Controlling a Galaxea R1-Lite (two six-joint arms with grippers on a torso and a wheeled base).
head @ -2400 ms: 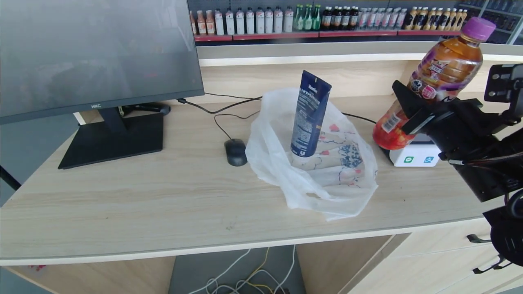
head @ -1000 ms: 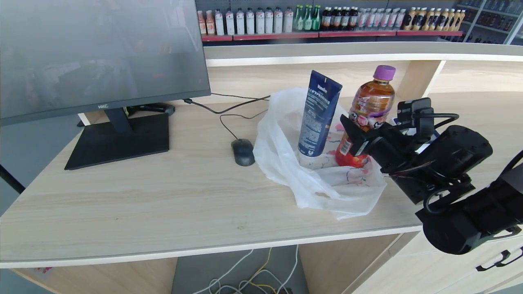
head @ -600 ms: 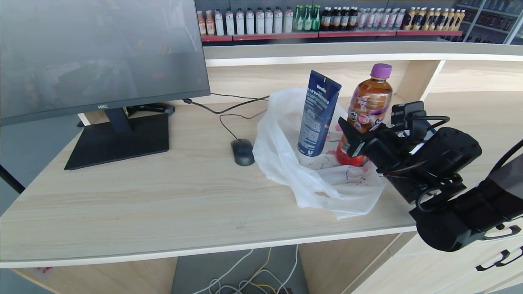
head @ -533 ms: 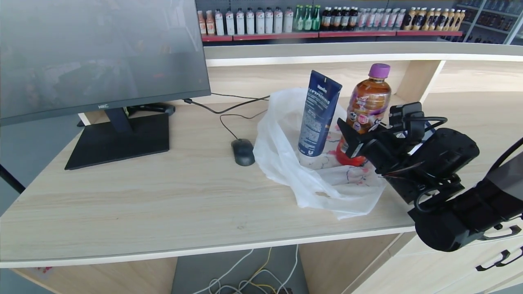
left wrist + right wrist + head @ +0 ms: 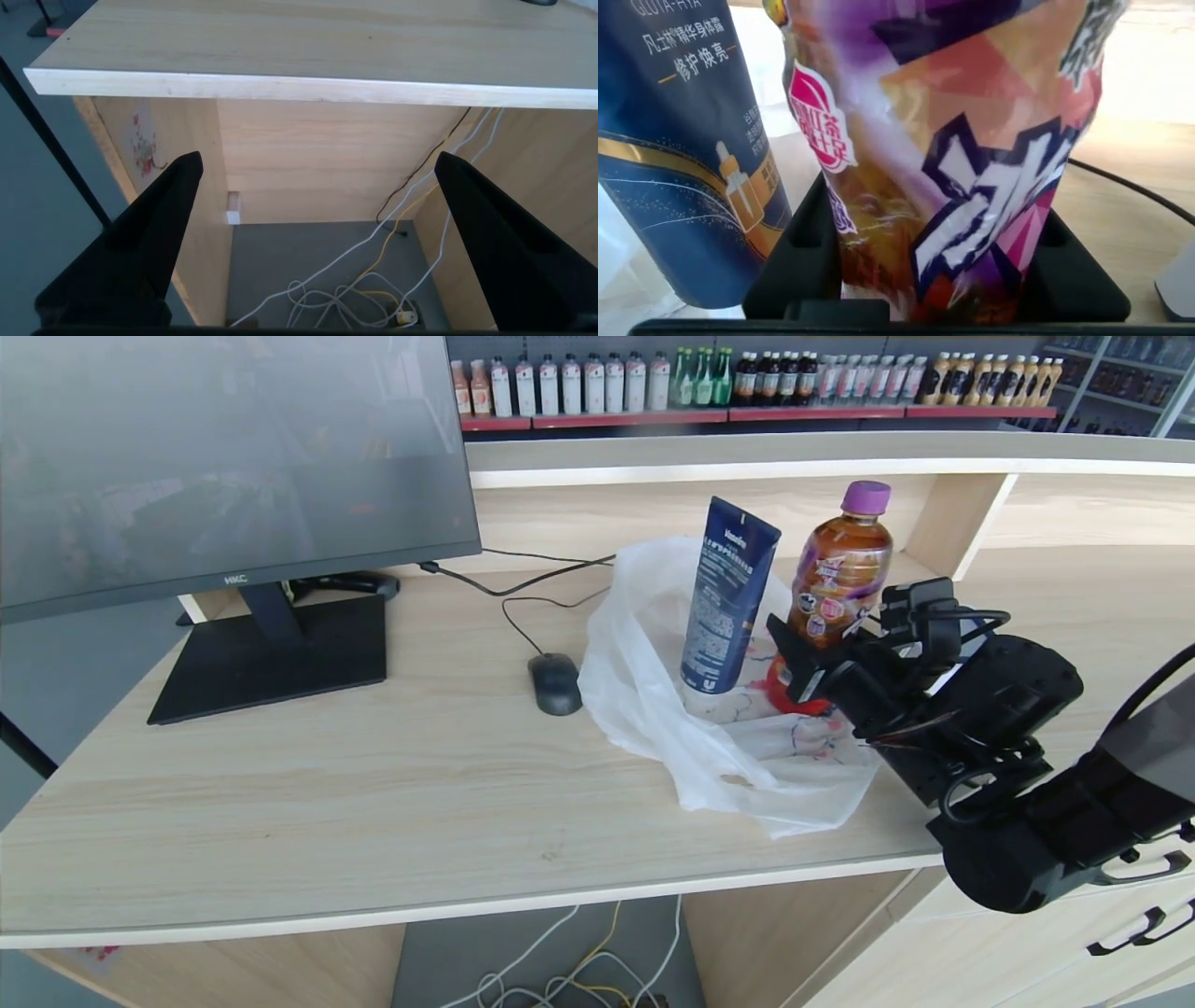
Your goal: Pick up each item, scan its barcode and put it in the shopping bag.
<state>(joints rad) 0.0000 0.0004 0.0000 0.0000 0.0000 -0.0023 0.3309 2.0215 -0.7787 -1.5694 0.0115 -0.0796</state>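
Counter (image 5: 327, 803): bag (image 5: 747, 775) near front edge; right gripper (image 5: 805, 658) pinching bottle (image 5: 840, 569) inside; left gripper (image 5: 318, 159) spread.

free: counter (image 5: 327, 784) front-left | obstacle: blue tube (image 5: 728, 607) just beside bottle (image 5: 840, 569)

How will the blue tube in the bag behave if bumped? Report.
Likely tippy: the blue tube stands tall on its narrow cap end upon the shopping bag's soft film. Probably squashy, being a flat-crimped plastic tube. The bottle close beside could knock it.
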